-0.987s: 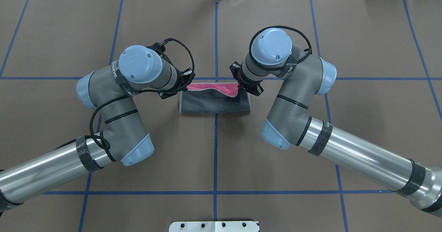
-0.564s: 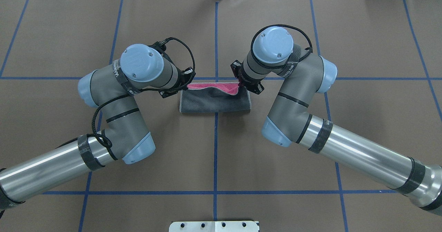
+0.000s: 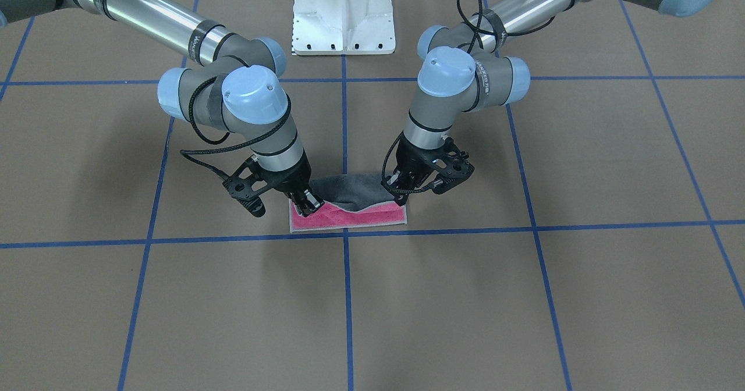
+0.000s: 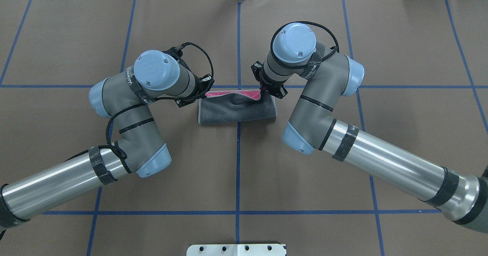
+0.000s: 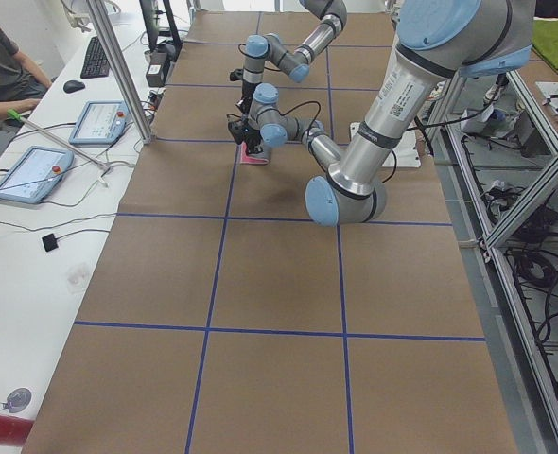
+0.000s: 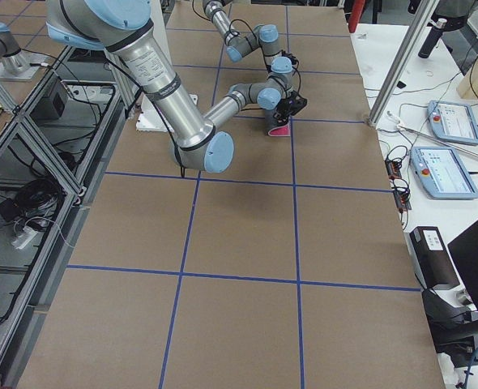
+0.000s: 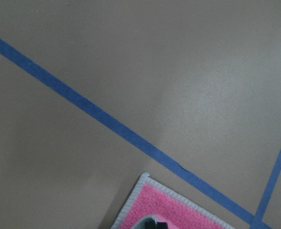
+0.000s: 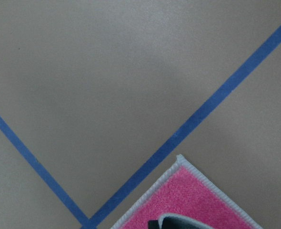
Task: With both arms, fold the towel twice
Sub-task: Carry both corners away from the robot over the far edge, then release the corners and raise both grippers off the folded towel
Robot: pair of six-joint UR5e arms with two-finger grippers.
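The left claw (image 3: 400,196) and right claw (image 3: 307,202) each clamp a corner of the towel (image 3: 349,217) on the worktop (image 3: 524,298). Its long axis runs claw to claw, with the uncovered pink strip just beyond both.

Overhead and front views look steeply down on the towel (image 4: 236,113) from opposite sides, both end views see it from afar, and wrist cameras sit close above its corners.
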